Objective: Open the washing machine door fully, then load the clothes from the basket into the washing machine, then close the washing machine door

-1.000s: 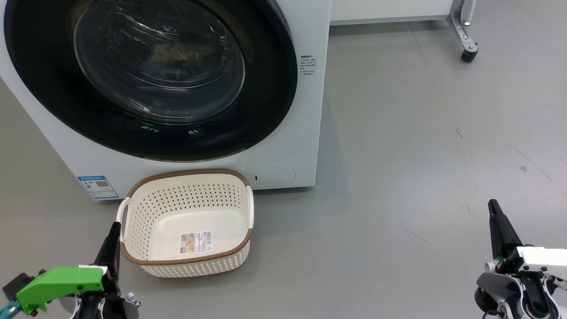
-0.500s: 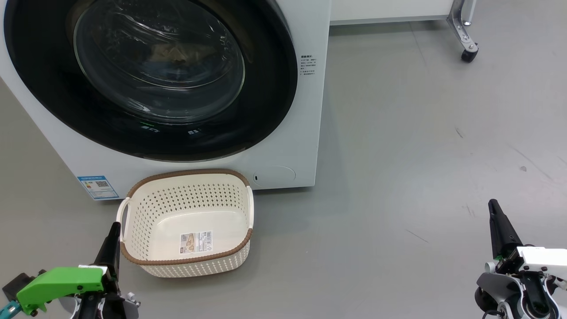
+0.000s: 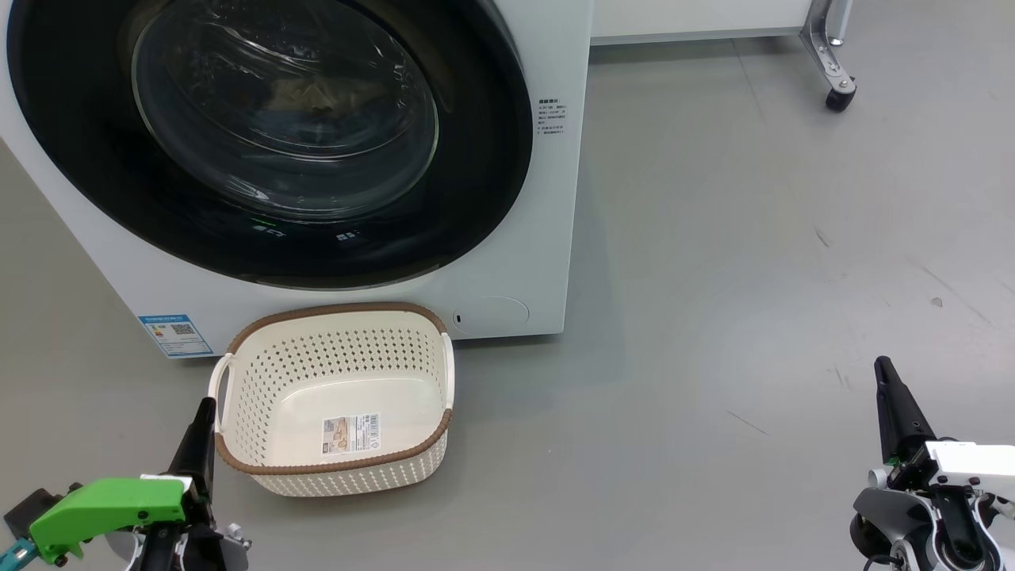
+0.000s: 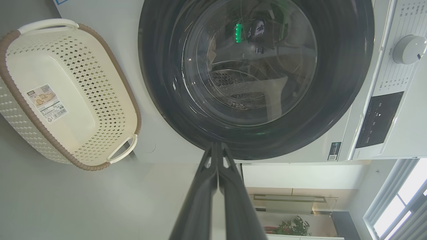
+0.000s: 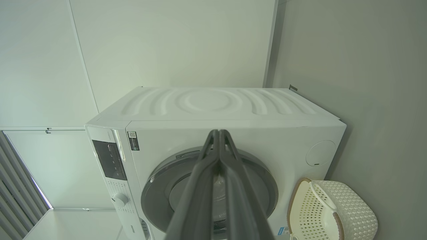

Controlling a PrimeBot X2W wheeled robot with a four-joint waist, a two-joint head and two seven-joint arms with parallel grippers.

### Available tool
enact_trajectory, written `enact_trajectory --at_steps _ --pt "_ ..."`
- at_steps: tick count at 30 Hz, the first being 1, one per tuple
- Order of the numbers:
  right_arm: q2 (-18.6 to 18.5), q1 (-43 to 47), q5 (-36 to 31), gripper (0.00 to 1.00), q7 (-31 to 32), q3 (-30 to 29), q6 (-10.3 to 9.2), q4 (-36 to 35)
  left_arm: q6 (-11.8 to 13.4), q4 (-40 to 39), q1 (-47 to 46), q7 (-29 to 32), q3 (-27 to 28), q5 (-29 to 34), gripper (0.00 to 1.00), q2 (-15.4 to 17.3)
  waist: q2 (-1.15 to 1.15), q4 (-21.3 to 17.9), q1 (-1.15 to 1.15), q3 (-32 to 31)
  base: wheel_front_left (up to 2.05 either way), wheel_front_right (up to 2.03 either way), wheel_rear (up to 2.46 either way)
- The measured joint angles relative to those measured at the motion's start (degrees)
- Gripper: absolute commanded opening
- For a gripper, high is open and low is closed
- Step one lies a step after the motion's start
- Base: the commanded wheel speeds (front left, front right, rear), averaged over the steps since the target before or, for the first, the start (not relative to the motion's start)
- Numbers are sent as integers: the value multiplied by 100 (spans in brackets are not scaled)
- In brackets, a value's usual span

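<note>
At 8 o'clock in the head view, the left claw point(image 3: 208, 406) has its two dark fingers pressed together and pinches nothing. Its tip lies just beside the left handle point(image 3: 219, 382) of the basket point(image 3: 333, 308); I cannot tell whether they touch. At 8 o'clock a blue label point(image 3: 176, 335) marks the lower left corner of the washing machine point(image 3: 547, 238).

The basket stands on the grey floor point(image 3: 714, 333) between 7 and 8 o'clock. Its brown back rim is close against the foot of the machine, under the lowest edge of the washing machine door point(image 3: 476, 198). A barcode sticker point(image 3: 350, 434) lies on the basket's bottom. In front of the basket's near rim there is a strip of bare floor.

The door takes up 10 to 12 o'clock and sits shut, its black ring flush on the white front. A pale tan lump point(image 3: 305, 95) shows dimly behind the glass bowl, and I cannot tell whether it is fabric. A round cover point(image 3: 492, 315) sits at the machine's lower right corner.

Past the machine's right edge, the floor is open from 12 round to 5 o'clock. A caster point(image 3: 840, 97) on a metal leg stands at 1 o'clock. At 4 o'clock the right claw point(image 3: 881, 365) is pressed together with nothing in it, well apart from the basket and the machine.
</note>
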Motion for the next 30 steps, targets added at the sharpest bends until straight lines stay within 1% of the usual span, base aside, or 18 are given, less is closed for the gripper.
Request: enact_trajectory --at_steps 30 --pt "0 0 0 0 23 -1 0 -2 0 0 -1 9 5 0 0 0 0 0 0 0 0 0 0"
